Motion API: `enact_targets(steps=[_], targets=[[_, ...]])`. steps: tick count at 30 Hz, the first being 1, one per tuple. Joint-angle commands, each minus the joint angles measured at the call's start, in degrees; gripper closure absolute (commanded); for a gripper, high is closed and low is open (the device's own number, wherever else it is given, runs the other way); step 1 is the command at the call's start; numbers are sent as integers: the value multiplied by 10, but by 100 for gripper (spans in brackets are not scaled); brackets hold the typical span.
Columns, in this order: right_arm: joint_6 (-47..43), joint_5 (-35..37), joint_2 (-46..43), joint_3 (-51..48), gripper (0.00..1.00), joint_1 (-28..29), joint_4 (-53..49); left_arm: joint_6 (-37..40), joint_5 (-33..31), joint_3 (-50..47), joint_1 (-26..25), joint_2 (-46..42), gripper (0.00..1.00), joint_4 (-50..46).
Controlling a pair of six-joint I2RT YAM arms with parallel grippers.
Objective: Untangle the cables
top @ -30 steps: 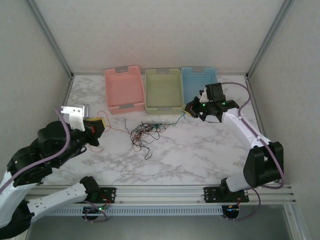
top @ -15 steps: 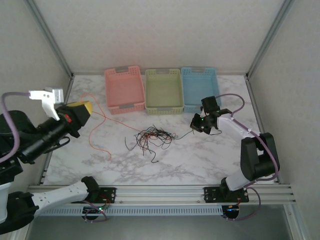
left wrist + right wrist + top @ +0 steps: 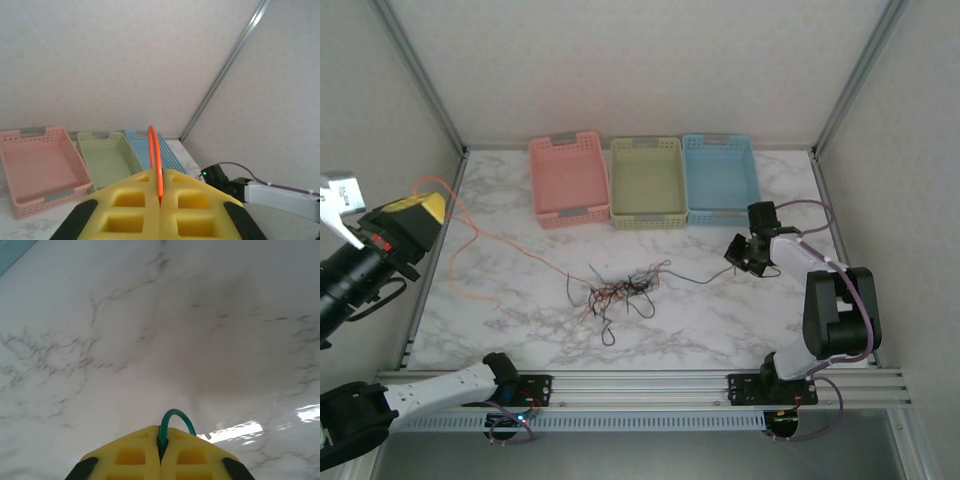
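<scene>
Two claws hold opposite ends of one knot, so the step in hand looks like drawing single strands out sideways. Seen from above, the cables [image 3: 618, 287] lie as a small dark snarl on the marble worktop [image 3: 720, 325], a little toward 6 o'clock from the middle and well short of the three baskets [image 3: 647, 218] lined up at 12 o'clock. The left claw [image 3: 420, 210], raised high at 9 o'clock, has its yellow pads pressed together on a reddish-orange wire [image 3: 157, 165]; that wire arcs out from the pads, droops in a loose loop and runs along the worktop into the snarl. The right claw [image 3: 742, 255], low at 3 o'clock, pinches a teal-green wire [image 3: 173, 412], a short loop of it poking up between its closed pads, and a thin dark line trails from there back to the knot. The strands are hair-thin, curly and springy-looking, black, orange and green mixed, with loose ends sticking out all round. The knot is not yet undone. The next move probably calls for a slow, steady pull apart, since a sharp tug could tighten the snarl or drag the whole clump along.
</scene>
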Motion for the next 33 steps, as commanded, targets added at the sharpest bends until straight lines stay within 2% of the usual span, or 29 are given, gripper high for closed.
enact_targets(steps=[1, 5, 11, 13, 16, 18, 24, 28, 33], targets=[[-15, -7, -35, -12, 100, -30, 4, 20, -37, 5, -3, -5, 100, -15], [-21, -29, -53, -8, 100, -48, -3, 23, -44, -19, -3, -10, 100, -12], [-37, -22, -77, 15, 100, -60, -34, 28, -66, -34, -3, -10, 100, -6], [-48, -15, -79, 17, 100, -69, -39, 28, -77, -20, -3, -4, 100, -11], [-75, 52, -88, 22, 100, -92, -56, 27, -138, 37, -3, 20, 100, -47], [-68, 32, -90, 16, 100, -105, -47, 37, -158, 74, -3, 33, 100, -55], [-61, -69, -77, 3, 100, -105, -13, 64, -109, 102, -3, 57, 100, -32], [-67, -71, -98, 0, 100, -105, -16, 67, -106, 100, -3, 73, 100, -24], [-61, -125, -119, 10, 100, -93, -18, 70, -71, 56, -3, 91, 100, -3]])
